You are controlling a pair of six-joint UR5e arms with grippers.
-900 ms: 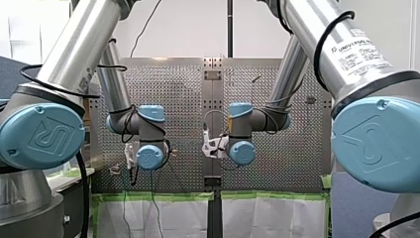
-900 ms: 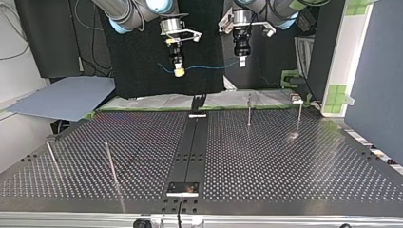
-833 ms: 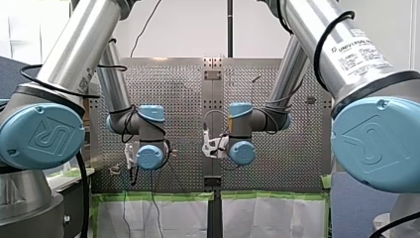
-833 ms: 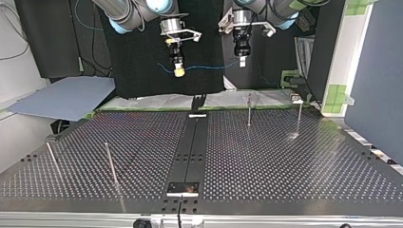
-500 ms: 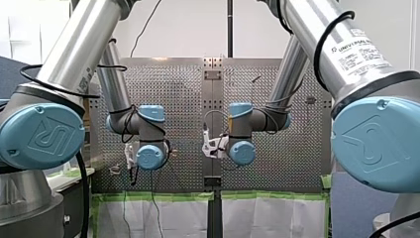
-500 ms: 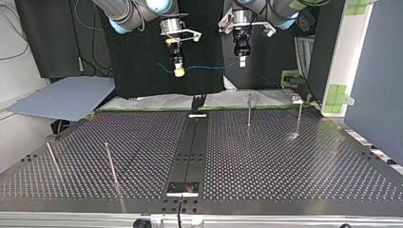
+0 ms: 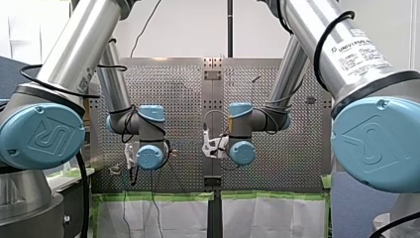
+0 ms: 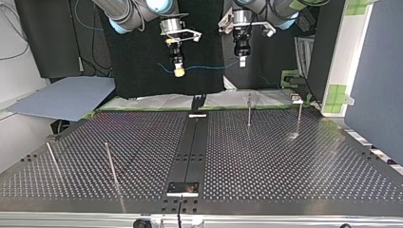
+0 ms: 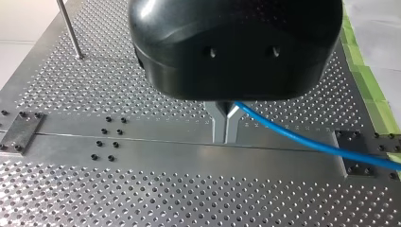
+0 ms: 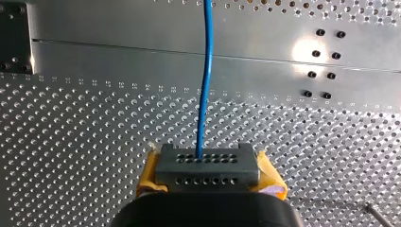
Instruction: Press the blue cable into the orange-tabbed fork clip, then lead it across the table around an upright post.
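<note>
The blue cable (image 8: 206, 67) hangs in the air between my two grippers, above the table's far edge in the top view. My left gripper (image 8: 242, 60), black with metal fingers, is shut on it. In the left wrist view the cable (image 9: 302, 141) leaves the closed fingers (image 9: 220, 124) sideways over the table's rail. My right gripper (image 8: 178, 71) with yellow pads (image 10: 148, 174) is shut on the cable (image 10: 204, 85), which runs straight ahead from it. A short tail hangs beyond it. A small clip (image 8: 296, 99) sits at the table's far right corner; its colour does not show.
Thin upright posts stand on the perforated table (image 8: 285, 161): two at the top view's right (image 8: 249, 110) (image 8: 299, 118) and two at its near left (image 8: 110, 164) (image 8: 52, 159). A dark rail (image 8: 190, 147) runs down the middle. A blue-grey sheet (image 8: 66, 97) lies off the left.
</note>
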